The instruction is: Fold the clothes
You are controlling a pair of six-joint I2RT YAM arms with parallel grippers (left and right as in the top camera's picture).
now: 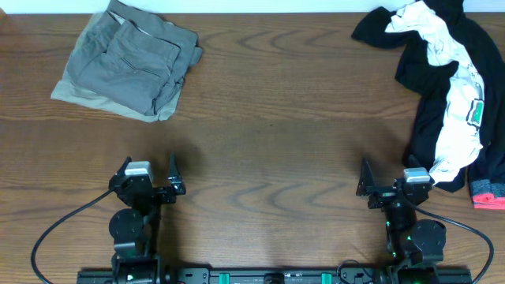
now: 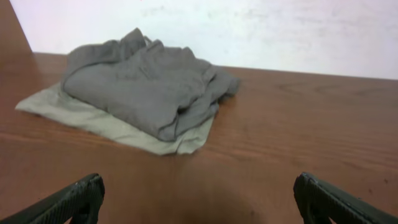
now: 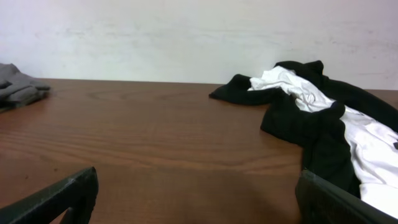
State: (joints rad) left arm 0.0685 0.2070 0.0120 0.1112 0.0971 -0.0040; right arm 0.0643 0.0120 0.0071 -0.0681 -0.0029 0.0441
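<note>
Folded grey shorts (image 1: 138, 55) lie on top of folded beige shorts (image 1: 79, 92) at the back left of the table; both also show in the left wrist view, grey (image 2: 143, 87) on beige (image 2: 106, 124). A loose heap of black garments (image 1: 426, 102) with a white shirt (image 1: 458, 95) lies at the back right, also in the right wrist view (image 3: 311, 118). A black piece with a pink cuff (image 1: 489, 197) lies at the right edge. My left gripper (image 1: 148, 175) and my right gripper (image 1: 392, 180) are open and empty near the front edge, apart from all clothes.
The wooden table (image 1: 268, 134) stretches between the two piles. A white wall (image 2: 249, 31) runs behind the table's far edge. Cables (image 1: 55, 229) trail from each gripper's wrist at the front.
</note>
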